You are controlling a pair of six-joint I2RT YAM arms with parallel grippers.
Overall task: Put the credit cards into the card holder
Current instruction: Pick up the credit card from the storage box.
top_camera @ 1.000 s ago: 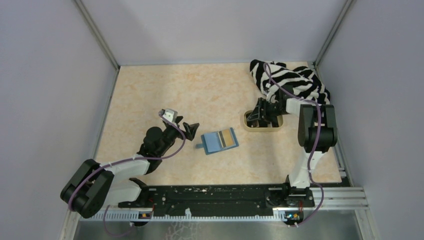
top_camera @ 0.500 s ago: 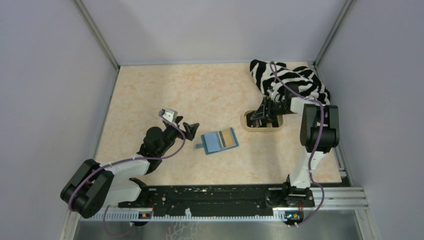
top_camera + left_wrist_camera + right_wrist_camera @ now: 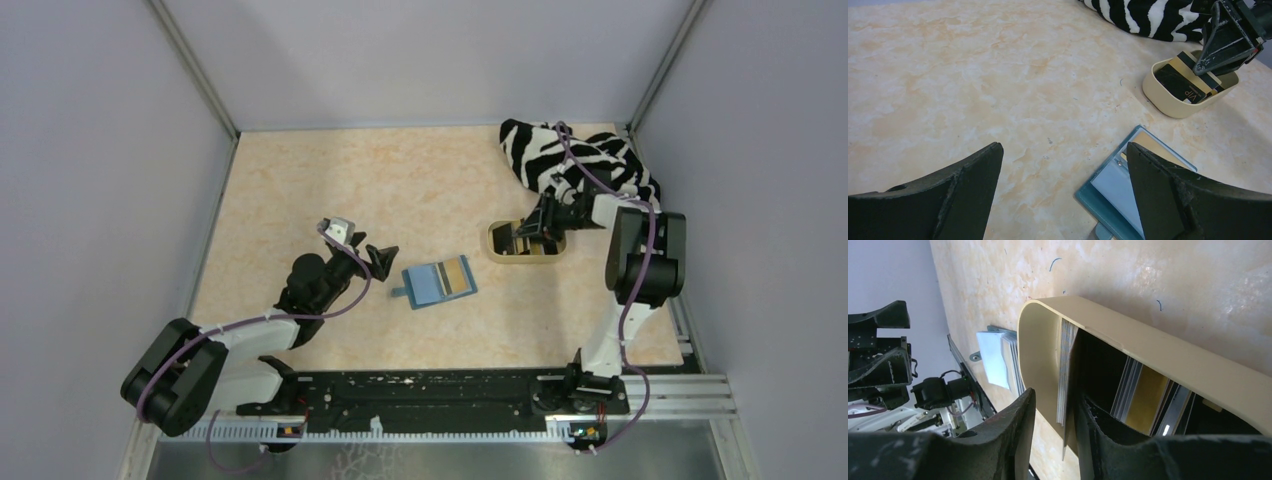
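The teal card holder (image 3: 438,282) lies open on the table, a gold card (image 3: 460,270) in its right half. My left gripper (image 3: 381,261) hovers just left of it, open and empty; in the left wrist view the holder (image 3: 1120,192) sits by the right finger. Several credit cards (image 3: 1182,82) stand on edge in the tan tray (image 3: 497,251). My right gripper (image 3: 527,238) reaches into the tray. Its fingers straddle a black card and a thin stack (image 3: 1066,365): one finger touches the black card, and a gap shows on the other side.
A zebra-striped cloth (image 3: 580,160) is heaped at the back right, just behind the tray and the right arm. Grey walls close in the table on three sides. The black rail with both arm bases (image 3: 430,395) runs along the near edge.
The right wrist has drawn back to the right, uncovering more of the tray, and its jaws have narrowed around the cards. The left arm and the holder have not moved.
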